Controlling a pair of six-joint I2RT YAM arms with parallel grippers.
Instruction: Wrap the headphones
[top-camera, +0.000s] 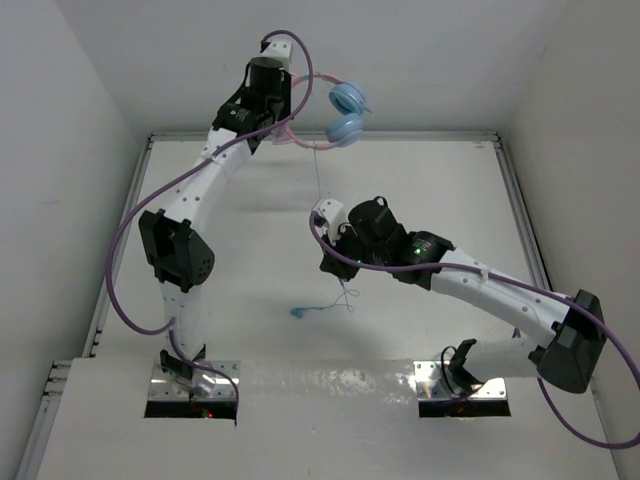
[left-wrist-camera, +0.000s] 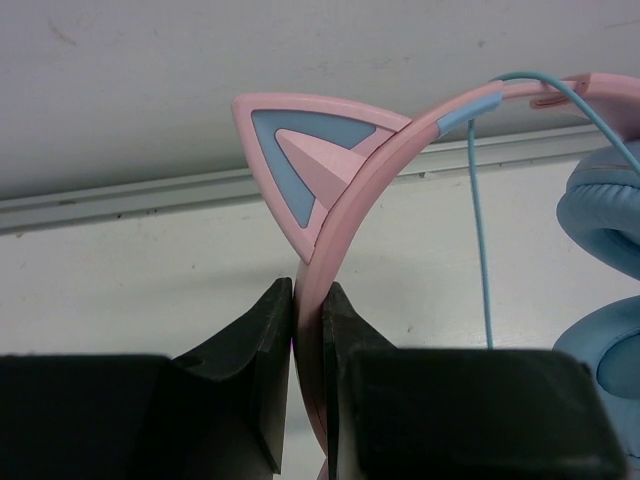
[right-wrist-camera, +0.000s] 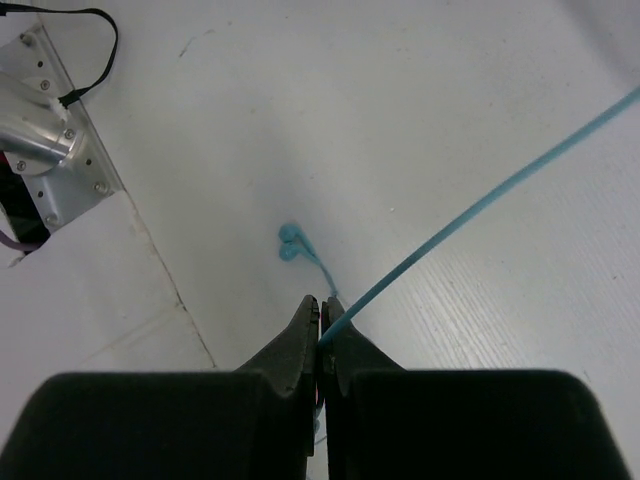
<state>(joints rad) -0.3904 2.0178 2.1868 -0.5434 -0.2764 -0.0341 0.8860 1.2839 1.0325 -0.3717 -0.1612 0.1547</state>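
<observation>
The headphones (top-camera: 345, 112) hang in the air at the back of the table, held by my left gripper (top-camera: 285, 128). In the left wrist view that gripper (left-wrist-camera: 308, 300) is shut on the pink headband (left-wrist-camera: 345, 195) just below a cat ear (left-wrist-camera: 300, 160); the light blue ear cups (left-wrist-camera: 605, 300) are at the right. The thin teal cable (top-camera: 318, 180) drops from the headphones to my right gripper (top-camera: 322, 222), which is shut on it (right-wrist-camera: 320, 322). The cable (right-wrist-camera: 480, 205) runs taut up to the right. Its plug end (right-wrist-camera: 288, 243) lies on the table, also in the top view (top-camera: 298, 313).
White table with a raised rail (top-camera: 400, 137) along the back and side walls close by. Two metal base plates (top-camera: 190, 385) sit at the near edge. Thick purple robot cables (top-camera: 130, 230) loop beside both arms.
</observation>
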